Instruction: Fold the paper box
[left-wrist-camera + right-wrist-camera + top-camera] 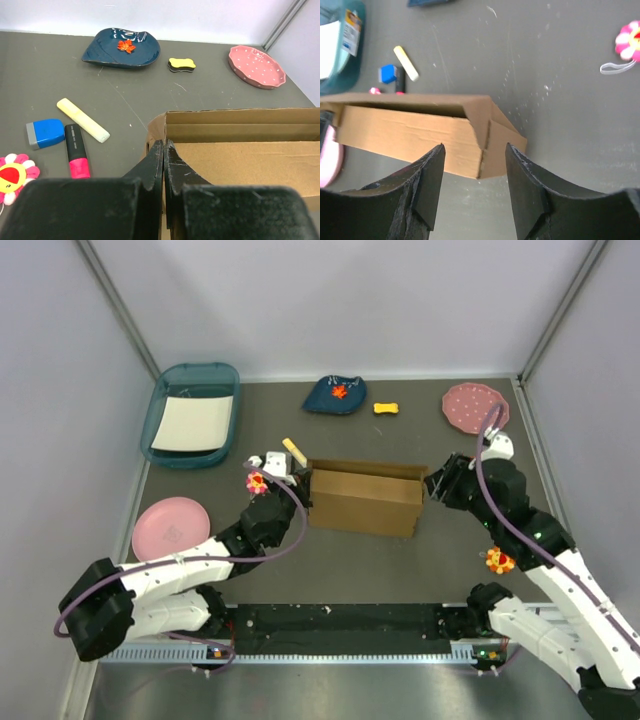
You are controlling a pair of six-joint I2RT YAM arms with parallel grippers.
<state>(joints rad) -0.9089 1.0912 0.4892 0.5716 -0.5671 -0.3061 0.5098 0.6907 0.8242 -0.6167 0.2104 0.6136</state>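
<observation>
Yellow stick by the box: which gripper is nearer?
Left. The left gripper is at the left end of the box, close to the yellow stick; the right gripper is at its other end.

paper box (365, 502): plain brown corrugated cardboard, sitting mid-table (440, 570), long side running left-right, walls standing upright, top gaping open, right end wall showing vertical crease.
</observation>
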